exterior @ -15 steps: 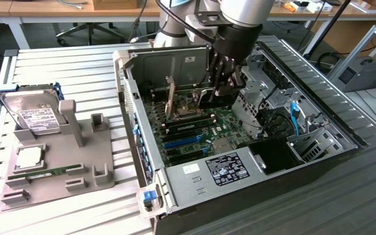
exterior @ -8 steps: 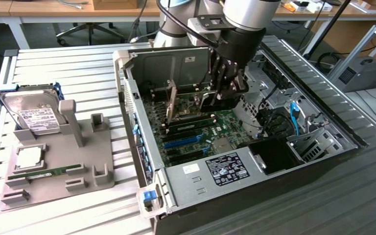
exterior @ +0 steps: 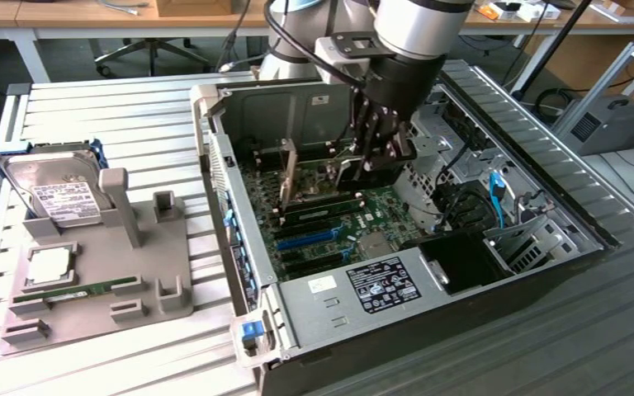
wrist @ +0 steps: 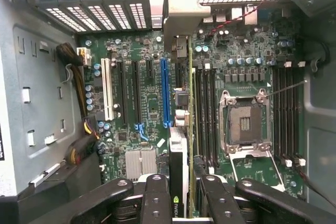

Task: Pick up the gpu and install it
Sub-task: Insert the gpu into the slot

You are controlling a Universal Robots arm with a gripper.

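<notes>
Open computer case: one gpu between two fingers.

The exterior view is lit evenly and brightly from above. Soft, short shadows are cast on the slatted tabletop, and a pale sheen is seen on the hard drive. The inside of the computer case is left dimmer. In the wrist view the motherboard is well lit, the bracket of the gpu is washed pale, and the claw is kept in shade.
</notes>
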